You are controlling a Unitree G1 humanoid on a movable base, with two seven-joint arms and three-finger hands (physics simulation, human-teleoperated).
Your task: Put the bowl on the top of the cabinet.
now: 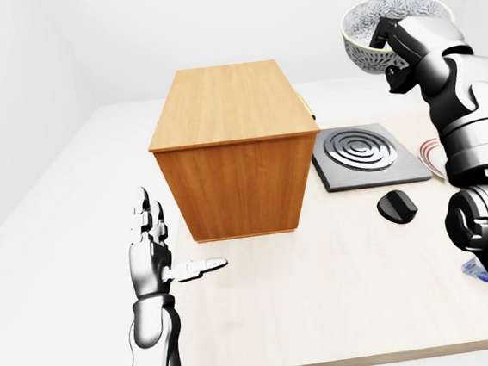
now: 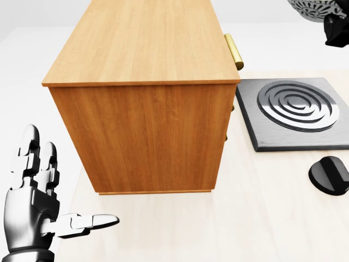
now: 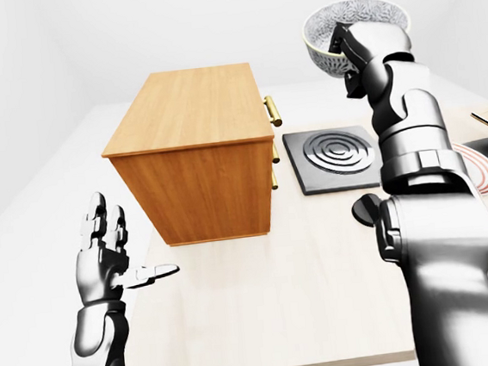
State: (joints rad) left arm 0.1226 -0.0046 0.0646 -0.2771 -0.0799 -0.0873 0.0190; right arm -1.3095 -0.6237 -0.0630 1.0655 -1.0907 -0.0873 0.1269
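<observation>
The right hand [image 1: 396,51] is seen raised at about 1 o'clock in the left-eye view, its dark fingers [image 1: 383,35] closed over the near rim of the bowl [image 1: 376,23]. The bowl is held clear of the worktop [image 1: 341,295], well above it and off to the right of the cabinet [image 1: 232,149]. It is tipped, with its opening turned up and partly toward the camera, so that the patterned inner wall shows; being round, it has no long axis to speak of. In the head view only a sliver of the bowl [image 2: 319,8] is caught at the 1 o'clock corner.

The left hand [image 3: 104,257] is held at about 8 o'clock in the right-eye view, fingers spread upright and thumb stretched toward the cabinet, with nothing in its grasp and apart from the cabinet.

The cabinet stands on the worktop with its long axis running from 6 toward 12 o'clock in the left-eye view, and its brass handles [image 3: 272,111] are set on the side facing 3 o'clock. Just beside that side a grey square plate with raised rings [image 1: 367,154] lies flat. A black knob [image 1: 397,205] is seen on the worktop near the plate, at 5 o'clock from it. A red-striped plate [image 3: 476,169] is partly hidden behind the right arm.
</observation>
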